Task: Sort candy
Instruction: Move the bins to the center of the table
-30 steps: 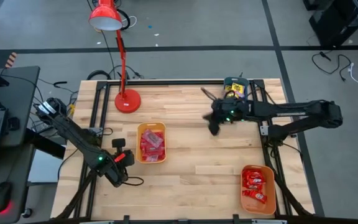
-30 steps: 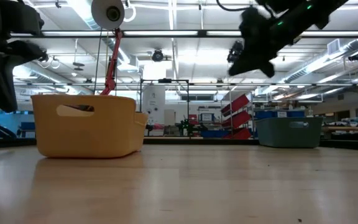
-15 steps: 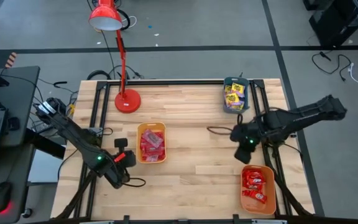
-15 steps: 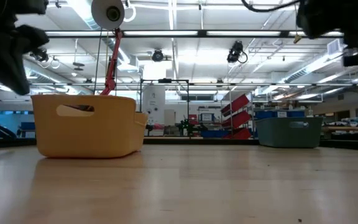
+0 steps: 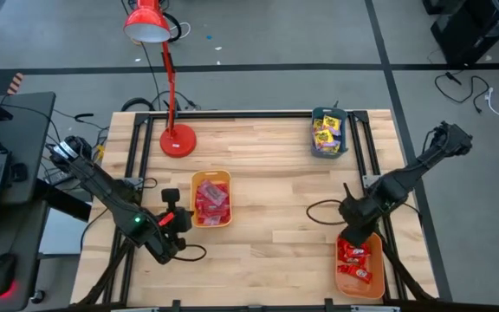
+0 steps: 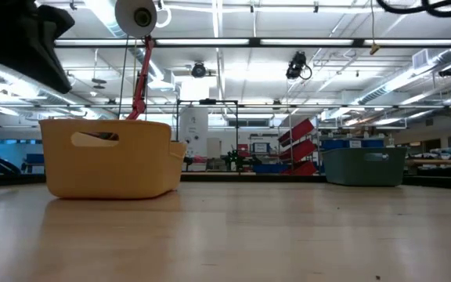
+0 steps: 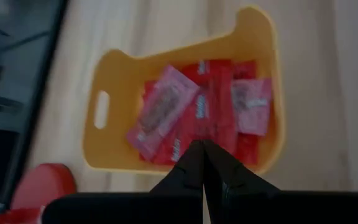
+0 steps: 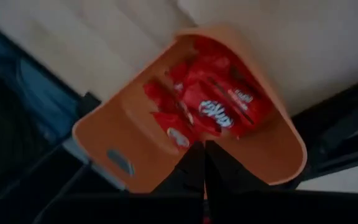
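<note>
On the left of the wooden worktop (image 5: 267, 186), the left tool (image 5: 174, 220) hangs just beside the yellow tray (image 5: 210, 198), its fingers (image 7: 194, 168) pressed together with nothing between them. From the left wrist view that tray (image 7: 114, 134) holds pinkish-purple packets (image 7: 163, 112) lying over red wrappers (image 7: 210, 118), all inside its walls. In the low view the same yellow tray (image 6: 108, 157) stands on the worktop with a cut-out handle in its near wall, and the red lamp (image 6: 138, 47) rises behind it. From above, the red lamp (image 5: 167, 78) has its round base on the far left part of the worktop and its shade out beyond the far edge. Farther right, at the far edge, a teal tray (image 5: 328, 133) holds yellow packets (image 5: 325, 132); in the low view this teal tray (image 6: 364, 167) sits well apart from the yellow one. At the near right corner, the right tool (image 5: 356, 232) is above the far end of the orange tray (image 5: 359, 263), its fingers (image 8: 194, 165) shut flat against each other and empty. The right wrist view looks down into that orange tray (image 8: 104, 140), where red sweets (image 8: 213, 106) with white print lie heaped together. No loose candy shows on the bare wood between the three trays.
</note>
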Robot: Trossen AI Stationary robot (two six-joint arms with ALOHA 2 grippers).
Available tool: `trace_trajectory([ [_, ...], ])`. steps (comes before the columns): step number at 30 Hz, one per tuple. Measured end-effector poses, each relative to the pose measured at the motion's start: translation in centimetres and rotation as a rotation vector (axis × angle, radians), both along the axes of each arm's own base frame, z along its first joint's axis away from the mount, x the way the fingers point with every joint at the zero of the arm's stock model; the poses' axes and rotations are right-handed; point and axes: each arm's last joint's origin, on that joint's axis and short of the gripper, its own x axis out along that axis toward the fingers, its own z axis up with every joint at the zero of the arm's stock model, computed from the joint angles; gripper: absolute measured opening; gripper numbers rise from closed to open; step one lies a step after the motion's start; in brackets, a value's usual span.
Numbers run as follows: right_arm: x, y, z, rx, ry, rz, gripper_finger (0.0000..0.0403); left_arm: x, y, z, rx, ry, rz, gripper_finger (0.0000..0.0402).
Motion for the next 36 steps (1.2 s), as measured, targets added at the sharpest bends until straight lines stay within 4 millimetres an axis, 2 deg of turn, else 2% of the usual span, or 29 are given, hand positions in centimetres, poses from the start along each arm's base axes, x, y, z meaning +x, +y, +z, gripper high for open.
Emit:
trace_trajectory([
  [8,-0.5,1.7,-0.5,-0.137,0.004,-0.198,0.0,0.1,0.1,0.2,0.041,-0.064,0.032,0.0],
  [16,-0.4,4.7,-2.4,-0.146,0.146,-0.172,0.0,0.2,0.1,0.2,0.044,-0.087,0.042,0.0],
  [20,-0.5,5.5,-3.4,-0.179,0.205,-0.14,0.0,0.2,0.1,0.2,0.048,-0.091,0.044,0.0],
  [36,-1.1,4.6,-4.0,-0.377,0.197,-0.128,0.0,0.2,0.1,0.2,0.054,-0.098,0.046,0.0],
])
